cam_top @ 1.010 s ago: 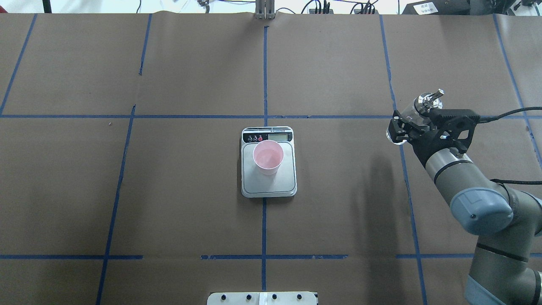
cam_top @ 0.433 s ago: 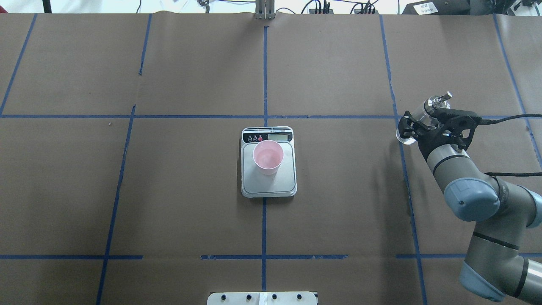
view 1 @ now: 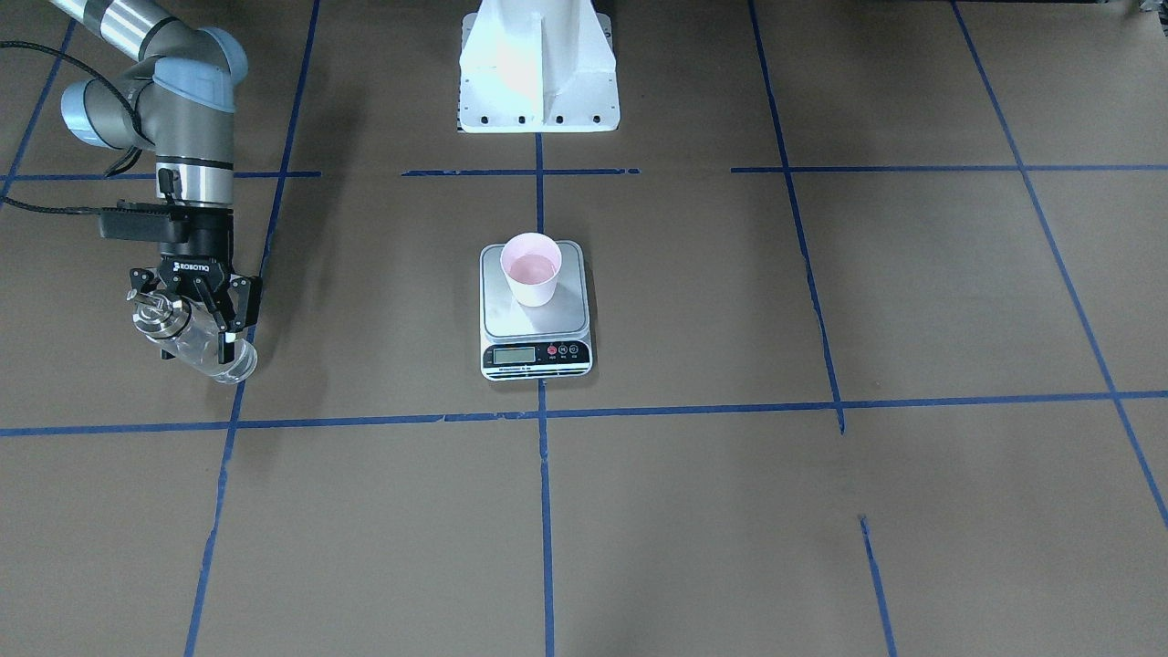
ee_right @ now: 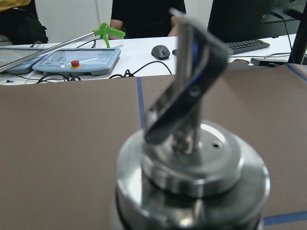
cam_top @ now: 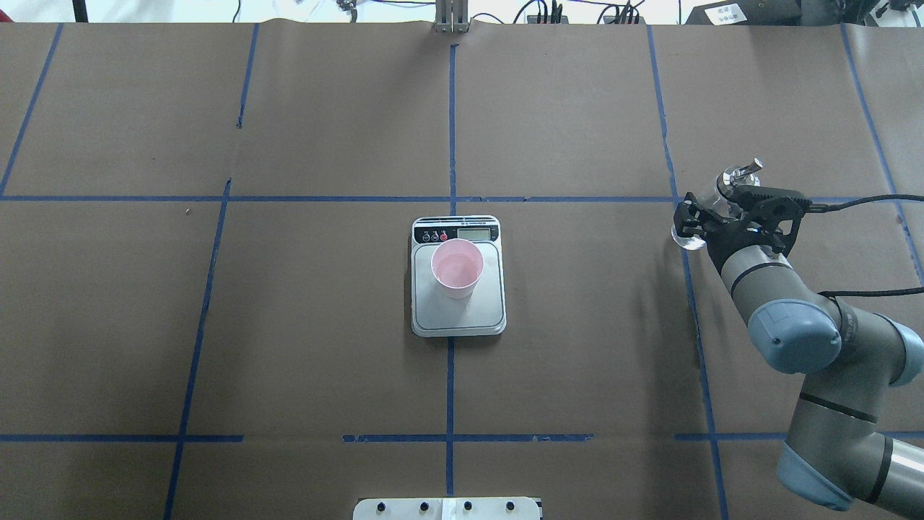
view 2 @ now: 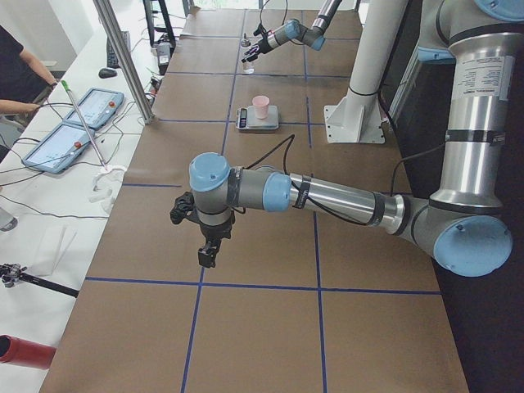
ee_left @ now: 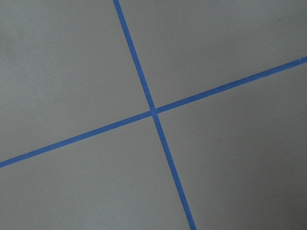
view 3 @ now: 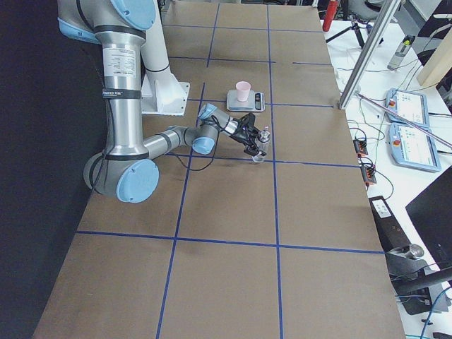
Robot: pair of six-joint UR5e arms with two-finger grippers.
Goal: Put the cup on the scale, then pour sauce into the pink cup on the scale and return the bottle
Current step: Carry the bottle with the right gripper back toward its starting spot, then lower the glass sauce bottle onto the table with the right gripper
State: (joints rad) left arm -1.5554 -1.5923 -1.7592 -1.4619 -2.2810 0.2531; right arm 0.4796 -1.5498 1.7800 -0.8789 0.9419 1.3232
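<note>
While the right gripper [view 1: 196,321] hangs near the right edge of the tabletop [cam_top: 577,108], its fingers are clamped on the glass body of the bottle [view 1: 212,358], one on either side. The bottle sits between them at a tilt, not upright: its clear base points toward the middle of the table and its metal collar and spout lean toward the right edge. Whether the base touches the paper below cannot be told. From the right wrist camera the collar and the pour spout [ee_right: 192,81] fill the view, close and blurred.

Well apart from the bottle, at the centre of the tabletop, lies the scale [cam_top: 458,318] with its display toward the far edge. The cup [cam_top: 457,268] stands upright on the steel platform, nearer the display end.

Over the left end of the tabletop the left gripper [view 2: 209,250] points downward with nothing seen in it; whether its fingers are apart or together cannot be told. Its wrist camera shows only a cross of blue tape [ee_left: 153,111].
</note>
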